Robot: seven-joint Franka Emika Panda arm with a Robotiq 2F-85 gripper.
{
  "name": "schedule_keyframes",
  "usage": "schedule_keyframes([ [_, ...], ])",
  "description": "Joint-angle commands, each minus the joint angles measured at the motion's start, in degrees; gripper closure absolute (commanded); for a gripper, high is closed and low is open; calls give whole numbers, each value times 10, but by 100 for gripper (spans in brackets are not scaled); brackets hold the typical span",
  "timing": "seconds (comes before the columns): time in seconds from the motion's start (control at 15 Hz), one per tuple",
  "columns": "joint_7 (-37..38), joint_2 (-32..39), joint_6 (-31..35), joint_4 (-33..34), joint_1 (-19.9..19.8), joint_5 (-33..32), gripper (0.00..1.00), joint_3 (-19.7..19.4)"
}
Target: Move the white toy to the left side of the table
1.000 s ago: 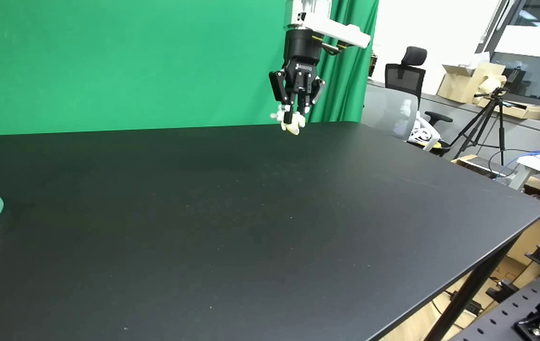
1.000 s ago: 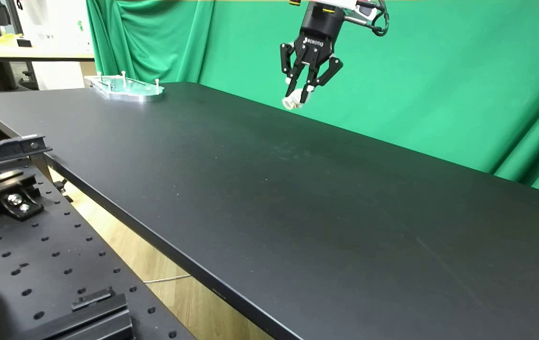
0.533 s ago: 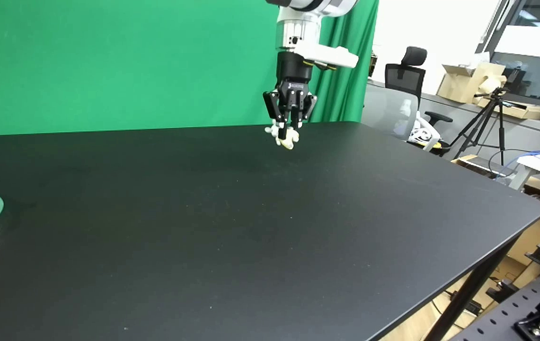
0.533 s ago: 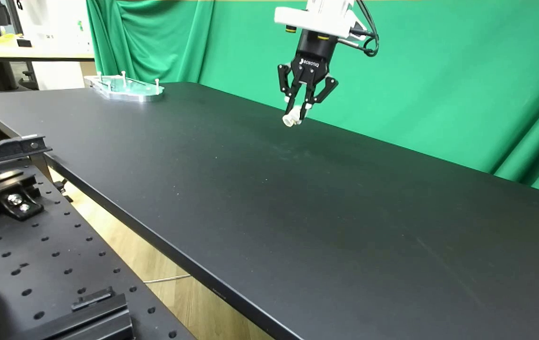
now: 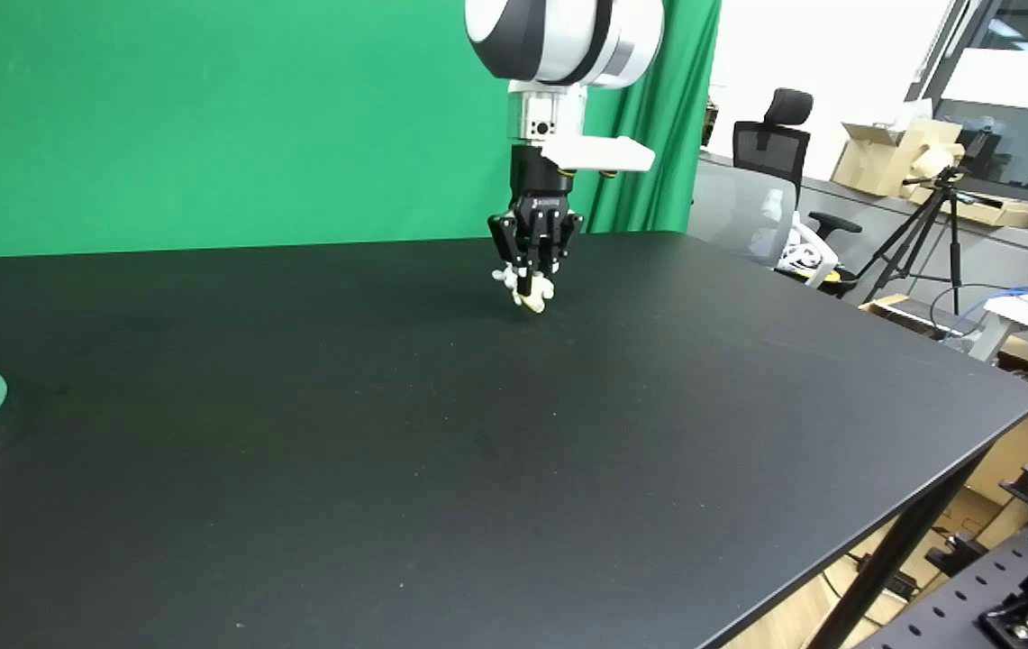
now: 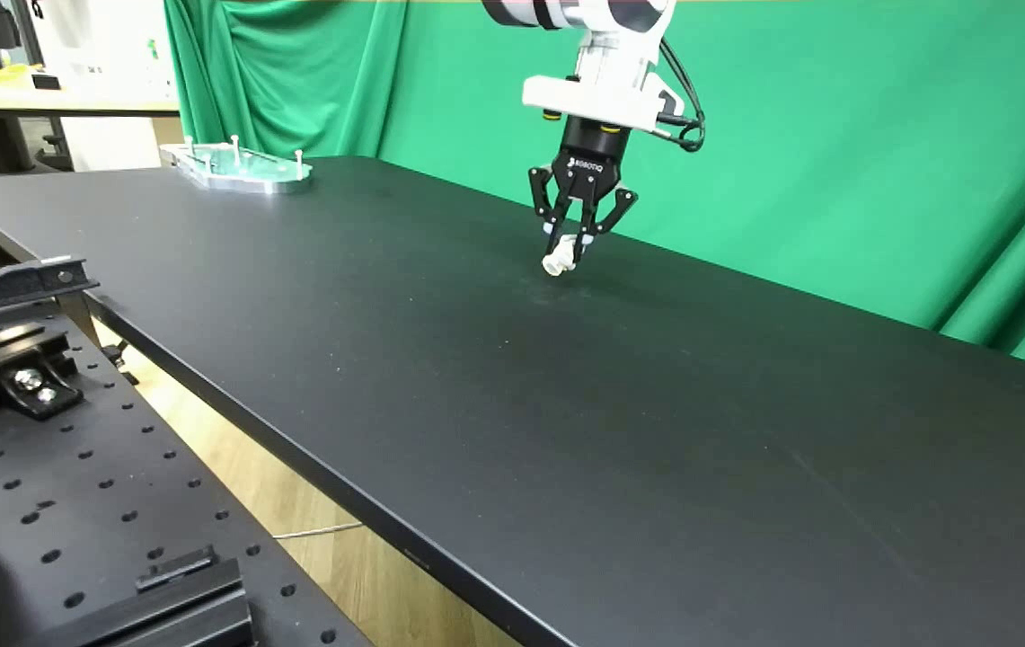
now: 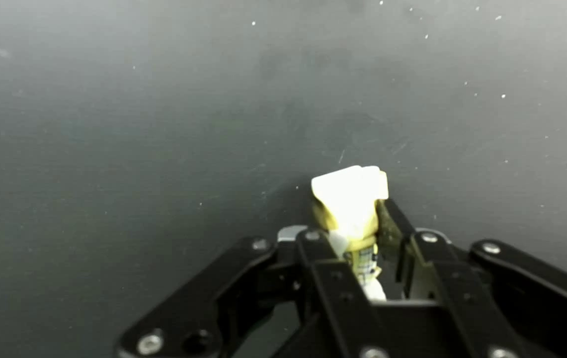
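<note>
Claw [image 6: 564, 252] with white toy [image 7: 353, 196] between its fingers [image 7: 337, 284]

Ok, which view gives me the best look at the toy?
The wrist view: the toy appears largest there, held in the gripper, with a yellowish, grid-marked part visible, though its white end looks washed out. Both exterior views show the toy much smaller, as a pale lump partly covered by the gripper, grid marks not discernible.

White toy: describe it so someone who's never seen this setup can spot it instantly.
In both exterior views, find the black table before the green curtain. Follow the arm down to the black gripper. The white toy is clamped at its tips: unlike the smooth white bar above, it's small and lumpy.
</note>
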Motion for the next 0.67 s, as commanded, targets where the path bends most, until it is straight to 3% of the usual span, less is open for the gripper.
schedule_keyframes([
  [0.0, 12, 19, -10, 31, 4, -8, 39, -4],
  [0.33, 13, 14, -7, 28, 4, -7, 5, -3],
  [0.6, 23, -6, 6, 9, 13, -13, 0, -7],
])
